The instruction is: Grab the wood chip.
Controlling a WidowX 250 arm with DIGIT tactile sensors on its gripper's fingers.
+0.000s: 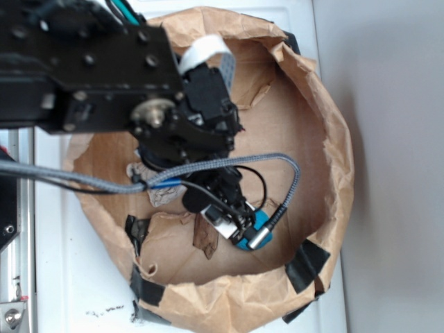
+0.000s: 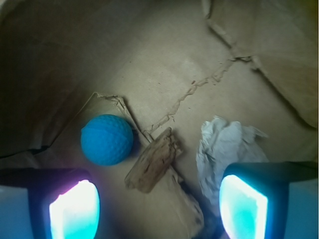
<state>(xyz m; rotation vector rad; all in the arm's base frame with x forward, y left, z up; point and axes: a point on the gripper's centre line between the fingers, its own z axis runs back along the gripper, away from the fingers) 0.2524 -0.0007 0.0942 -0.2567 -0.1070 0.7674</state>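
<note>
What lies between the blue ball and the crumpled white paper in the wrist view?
The wood chip lies between the blue ball and the paper wad, tilted on the brown paper floor. The wrist view shows this.

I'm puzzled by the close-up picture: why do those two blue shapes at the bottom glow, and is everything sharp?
In the wrist view, the fingers are overexposed and blurry, being nearest the lens; the wood chip is fairly sharp, and the corners are dark. The exterior view is soft throughout.

We see a dimpled blue ball (image 2: 106, 139) and a crumpled whitish paper wad (image 2: 219, 149) lying apart on the torn brown paper lining (image 2: 164, 55) of a black-taped basin.
</note>
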